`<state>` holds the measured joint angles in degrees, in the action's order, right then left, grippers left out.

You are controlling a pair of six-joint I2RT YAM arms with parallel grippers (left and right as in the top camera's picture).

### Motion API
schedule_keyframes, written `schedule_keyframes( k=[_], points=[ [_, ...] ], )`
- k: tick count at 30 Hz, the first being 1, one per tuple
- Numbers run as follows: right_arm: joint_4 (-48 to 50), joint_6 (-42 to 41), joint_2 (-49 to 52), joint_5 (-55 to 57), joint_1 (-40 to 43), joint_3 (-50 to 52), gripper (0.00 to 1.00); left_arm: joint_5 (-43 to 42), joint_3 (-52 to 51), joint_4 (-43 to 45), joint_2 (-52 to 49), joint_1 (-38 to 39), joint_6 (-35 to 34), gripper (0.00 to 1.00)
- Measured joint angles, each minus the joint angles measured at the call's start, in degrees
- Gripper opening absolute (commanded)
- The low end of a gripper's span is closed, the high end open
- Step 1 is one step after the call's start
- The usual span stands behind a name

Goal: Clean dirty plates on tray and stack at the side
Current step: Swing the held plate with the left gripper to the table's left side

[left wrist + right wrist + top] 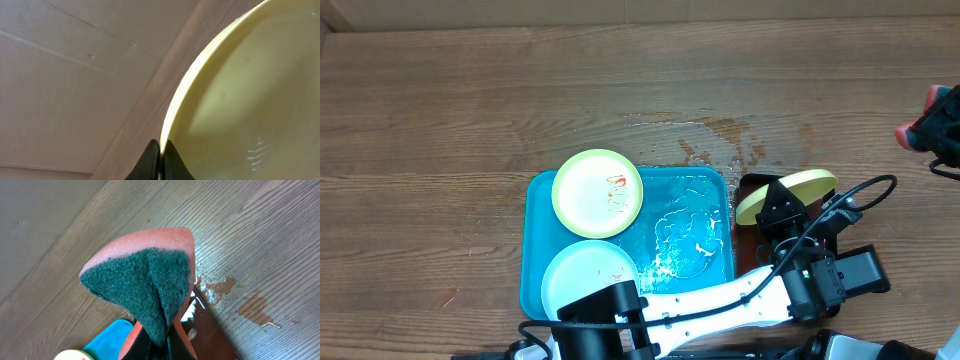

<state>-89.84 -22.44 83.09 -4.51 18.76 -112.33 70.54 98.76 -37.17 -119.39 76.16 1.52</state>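
Wood-grain desk (470, 100), with a puddle (720, 140) just beyond the turquoise tray (532, 240) and water pooled in the tray's right half.

- Left fingers (149, 161): closed tight on the rim of a yellow-green plate (800, 185), held tilted over the dark red-brown tray (748, 240). The visible face looks wet and free of smears, so this one is probably washed.
- Right fingers (176, 347): clamped on a folded pink sponge with a green scouring face (140, 280), held off to the far right, well apart from the plates.
- On the turquoise tray: a second yellow-green plate (598, 193), red smear plain to see, and a pale blue plate (582, 275), partly hidden by the arm, condition unclear.

Progress: roughly one of three cleaned, none set down, no stack yet.
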Motion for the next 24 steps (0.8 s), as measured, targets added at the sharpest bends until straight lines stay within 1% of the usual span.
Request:
schedule_keyframes(
  k=[9, 15, 19, 24],
  points=[
    [-0.1, 0.0, 0.0, 0.0, 0.0, 0.0, 0.04, -0.6, 0.0, -0.4, 0.0, 0.0, -0.3, 0.04],
    [-0.2, 0.0, 0.0, 0.0, 0.0, 0.0, 0.04, -2.4, 0.0, -3.1, 0.0, -0.5, -3.4, 0.04],
    [-0.2, 0.0, 0.0, 0.0, 0.0, 0.0, 0.04, -6.7, 0.0, -4.8, 0.0, -2.2, -5.9, 0.04],
    [-0.4, 0.0, 0.0, 0.0, 0.0, 0.0, 0.04, -17.7, 0.0, -8.1, 3.2, -6.9, -11.4, 0.04]
  ],
)
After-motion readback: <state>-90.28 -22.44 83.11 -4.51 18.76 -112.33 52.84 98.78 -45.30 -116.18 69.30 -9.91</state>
